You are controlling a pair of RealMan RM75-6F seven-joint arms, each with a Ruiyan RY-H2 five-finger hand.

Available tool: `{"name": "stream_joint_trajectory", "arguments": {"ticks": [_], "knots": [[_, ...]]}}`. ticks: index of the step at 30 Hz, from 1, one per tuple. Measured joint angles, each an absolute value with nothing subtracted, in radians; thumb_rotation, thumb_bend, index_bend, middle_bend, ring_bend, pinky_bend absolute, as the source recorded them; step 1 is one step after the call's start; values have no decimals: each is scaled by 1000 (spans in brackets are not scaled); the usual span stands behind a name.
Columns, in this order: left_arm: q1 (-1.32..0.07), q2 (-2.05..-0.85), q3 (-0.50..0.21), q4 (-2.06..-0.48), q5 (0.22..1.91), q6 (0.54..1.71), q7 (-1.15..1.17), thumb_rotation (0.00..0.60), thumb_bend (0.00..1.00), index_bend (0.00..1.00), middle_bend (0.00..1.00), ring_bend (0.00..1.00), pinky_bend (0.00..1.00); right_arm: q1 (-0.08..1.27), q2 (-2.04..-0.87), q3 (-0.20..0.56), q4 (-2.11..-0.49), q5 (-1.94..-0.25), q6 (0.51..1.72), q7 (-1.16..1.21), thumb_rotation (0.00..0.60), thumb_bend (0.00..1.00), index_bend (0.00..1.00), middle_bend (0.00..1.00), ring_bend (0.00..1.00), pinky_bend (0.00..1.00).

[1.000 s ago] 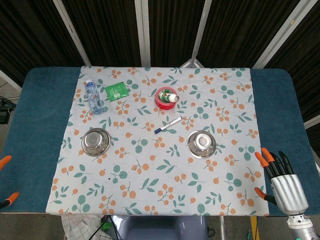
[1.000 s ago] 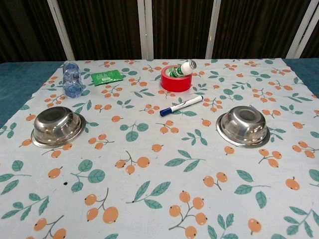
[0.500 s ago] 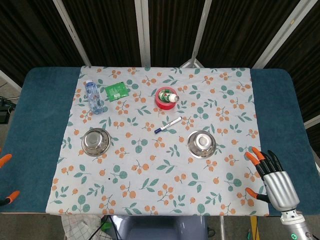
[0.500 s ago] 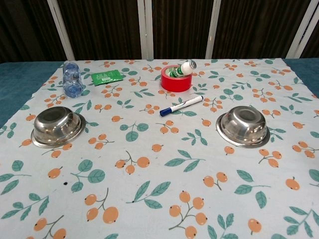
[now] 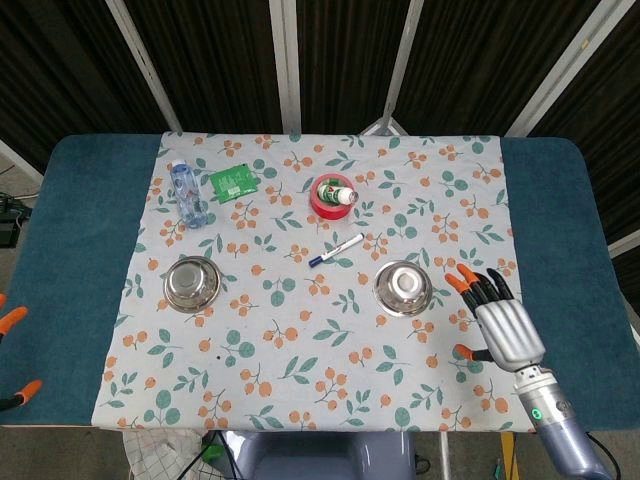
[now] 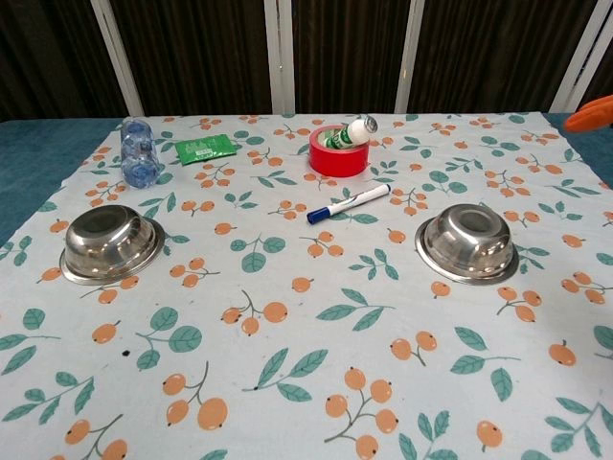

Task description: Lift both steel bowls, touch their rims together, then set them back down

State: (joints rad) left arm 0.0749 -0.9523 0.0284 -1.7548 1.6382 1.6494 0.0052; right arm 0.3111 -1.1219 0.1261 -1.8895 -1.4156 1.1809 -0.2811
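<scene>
Both bowls sat on cloth: right bowl (image 5: 403, 288) just right of pen (image 5: 336, 250), left bowl (image 5: 191, 283) well left. Right hand (image 5: 497, 317) spread wide, empty, beside right bowl. Left hand (image 5: 12, 358) barely visible, state unclear. Risk: fingers nudging shallow rim, skidding bowl.

You won't find any text, brand, number or sign you can read here. The green packet (image 6: 204, 148) carries some pale printing, but it is too small and blurred to make out. The clear bottle (image 6: 140, 151) shows no legible label, nor does the small green-and-white bottle (image 6: 349, 133) resting in the red tape roll (image 6: 335, 157). The blue-capped marker (image 6: 348, 203) has no marking you could read either.
</scene>
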Motion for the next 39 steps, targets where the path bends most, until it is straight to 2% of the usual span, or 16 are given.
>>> {"name": "stream_joint_trajectory", "arguments": {"ticks": [8,19,33,39], "knots": [[80,-953,31,-1761,1642,1656,17,600,1,167,0,0,0,434,-1244,192,-1874,-1180,1079,-477,600,0,144,45,110,0],[84,-954,26,-1767,1625,1660,35,600,1,167,0,0,0,582,-1395,235,-1793,-914,1035,-676,600,0,143,45,112,0],[83,-963,15,-1769,1598,1654,65,600,1,167,0,0,0,713,-1477,237,-1686,-712,1004,-798,600,0,143,46,130,1],[82,-970,9,-1770,1581,1648,84,600,1,167,0,0,0,750,-1502,231,-1622,-662,976,-803,600,0,143,55,178,10]]}}
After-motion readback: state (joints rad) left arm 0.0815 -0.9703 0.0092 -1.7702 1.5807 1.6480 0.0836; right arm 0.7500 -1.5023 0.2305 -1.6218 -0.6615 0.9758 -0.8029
